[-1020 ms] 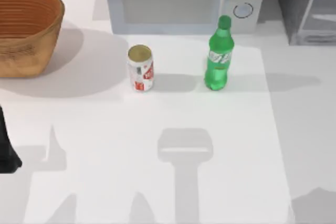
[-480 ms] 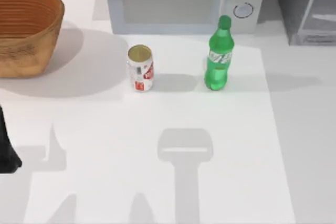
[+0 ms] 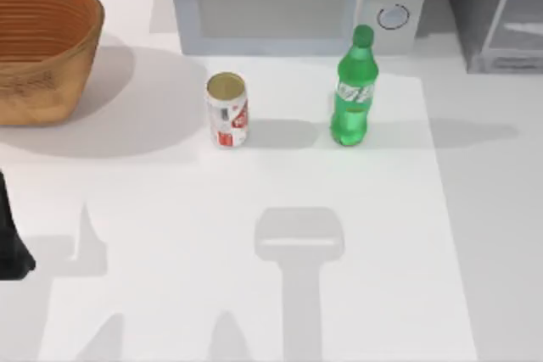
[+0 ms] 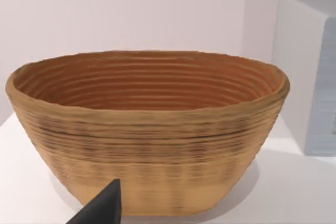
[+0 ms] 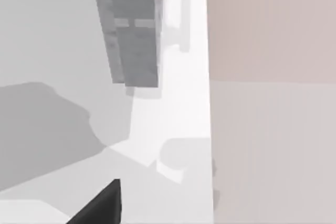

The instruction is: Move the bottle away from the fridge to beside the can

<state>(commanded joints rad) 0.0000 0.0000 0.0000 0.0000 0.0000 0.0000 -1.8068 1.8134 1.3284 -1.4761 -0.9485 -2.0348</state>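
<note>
White counter (image 3: 254,294): bottle (image 3: 352,91) stands apart from can (image 3: 227,110), nearer the fridge (image 3: 496,10); move not begun. Jaws' state: cannot tell.

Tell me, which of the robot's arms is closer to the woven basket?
Left. The left arm sits at the table's left edge, just in front of the basket, with its camera facing it. The right arm's camera faces the fridge.

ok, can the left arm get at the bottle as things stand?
Probably yes. The bottle stands upright and apart from the can, in front of the microwave, with open table on its near side. The left arm sits at the table's left edge, so it is a long reach past the can.
</note>
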